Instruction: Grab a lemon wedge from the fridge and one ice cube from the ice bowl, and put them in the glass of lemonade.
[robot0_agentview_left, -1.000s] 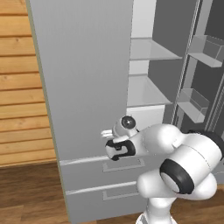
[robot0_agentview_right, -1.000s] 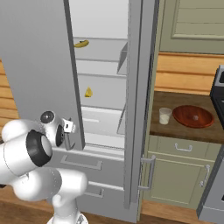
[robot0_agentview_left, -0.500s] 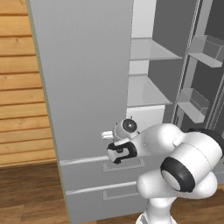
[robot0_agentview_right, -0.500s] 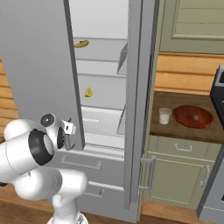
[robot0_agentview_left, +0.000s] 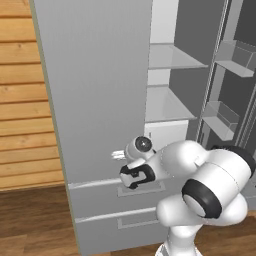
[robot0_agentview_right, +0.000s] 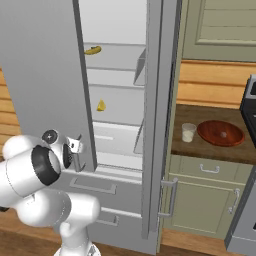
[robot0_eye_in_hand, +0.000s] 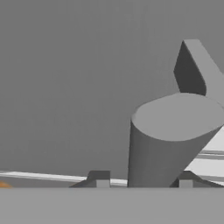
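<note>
Left grey fridge (robot0_agentview_right: 45, 75) door stands shut; its bar handle (robot0_eye_in_hand: 168, 140) sits between the gripper (robot0_eye_in_hand: 142, 183) fingertips. Gripper open around that handle. Lemon wedge (robot0_agentview_right: 101, 105) on shelf, interior unobstructed.

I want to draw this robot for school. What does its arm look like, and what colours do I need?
Use white and black. The arm is made of fat, rounded white tubes, smooth and shiny, with no cables showing. Black rings sit where the parts join, like the big one in the left base view. One round grey cap with a dark rim sits on a joint. The gripper has a black band, and its jaws end in small pale tips.
</note>
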